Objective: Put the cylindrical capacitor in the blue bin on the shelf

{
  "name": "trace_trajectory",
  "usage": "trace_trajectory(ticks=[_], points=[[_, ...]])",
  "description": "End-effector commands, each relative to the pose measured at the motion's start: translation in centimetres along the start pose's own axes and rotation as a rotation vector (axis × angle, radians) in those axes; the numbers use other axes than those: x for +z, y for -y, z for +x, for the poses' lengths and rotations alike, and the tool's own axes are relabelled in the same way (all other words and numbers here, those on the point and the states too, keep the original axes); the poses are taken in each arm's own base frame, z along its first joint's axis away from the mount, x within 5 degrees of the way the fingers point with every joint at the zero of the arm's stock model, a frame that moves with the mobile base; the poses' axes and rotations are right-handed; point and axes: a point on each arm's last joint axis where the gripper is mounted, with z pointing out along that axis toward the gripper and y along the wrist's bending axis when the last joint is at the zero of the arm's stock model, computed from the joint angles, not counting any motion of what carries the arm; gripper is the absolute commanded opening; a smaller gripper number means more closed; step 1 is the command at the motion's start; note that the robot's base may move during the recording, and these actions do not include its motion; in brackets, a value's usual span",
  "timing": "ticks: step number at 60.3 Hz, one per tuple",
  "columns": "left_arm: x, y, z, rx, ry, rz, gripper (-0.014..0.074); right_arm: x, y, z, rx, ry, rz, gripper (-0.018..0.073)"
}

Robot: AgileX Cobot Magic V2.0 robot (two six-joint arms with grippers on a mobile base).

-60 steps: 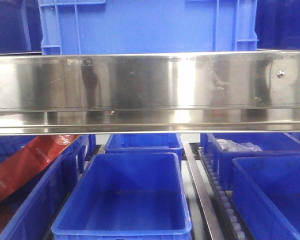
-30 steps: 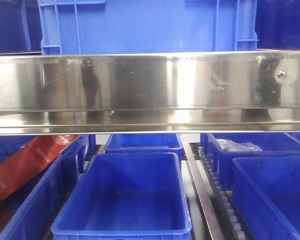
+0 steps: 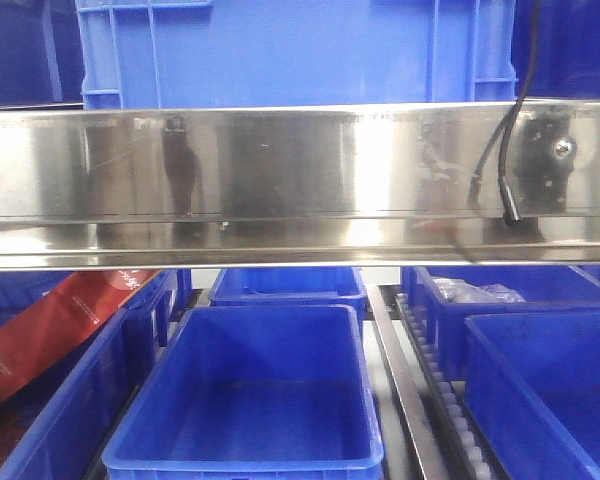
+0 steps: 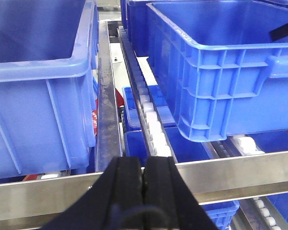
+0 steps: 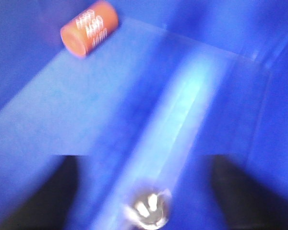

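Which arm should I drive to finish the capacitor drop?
Right. The right fingers are spread inside a blue bin, the likely capacitor ahead of them. Left fingers are shut, empty, at the shelf rail.

Bright overhead light glares off a broad steel rail (image 3: pixel 280 175) spanning the front view. Below it, a roller track (image 3: pixel 450 400) runs between blue tubs, a red packet (image 3: pixel 50 330) lies at the left edge, and a ribbed blue crate (image 3: pixel 280 50) stands above.
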Motion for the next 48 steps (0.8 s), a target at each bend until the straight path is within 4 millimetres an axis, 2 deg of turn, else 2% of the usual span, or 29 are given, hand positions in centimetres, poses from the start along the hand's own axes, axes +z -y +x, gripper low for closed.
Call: trace_trajectory(ticks=[1, 9, 14, 20, 32, 38, 45, 48], points=[[-0.1, 0.0, 0.0, -0.013, 0.008, 0.005, -0.0111, -1.2, -0.2, -0.8, -0.013, 0.045, 0.001, 0.0560], [-0.1, 0.0, 0.0, -0.013, 0.011, 0.005, -0.0111, -2.8, -0.4, -1.3, -0.017, 0.078, 0.001, 0.0544], [-0.1, 0.0, -0.1, -0.013, 0.017, 0.005, -0.0111, -4.2, -0.6, -1.5, -0.019, 0.096, 0.002, 0.0487], [-0.1, 0.1, -0.2, -0.013, 0.031, 0.006, -0.0111, -6.6, -0.9, -2.0, -0.026, 0.134, 0.002, 0.0348], [-0.1, 0.0, -0.3, -0.002, 0.043, -0.005, -0.0111, -12.7, -1.7, -2.6, -0.042, 0.239, 0.004, -0.0029], [-0.1, -0.1, -0.3, 0.000, 0.045, -0.007, -0.0111, -16.0, -1.9, -2.3, -0.056, 0.279, 0.021, -0.0149], [-0.1, -0.1, -0.3, 0.004, 0.045, -0.012, -0.0111, -19.1, -1.6, -1.0, -0.048, 0.306, 0.045, -0.0159], [-0.1, -0.1, -0.3, 0.004, 0.045, -0.012, -0.0111, -19.8, -1.3, -0.1, -0.039, 0.310, 0.057, -0.0159]])
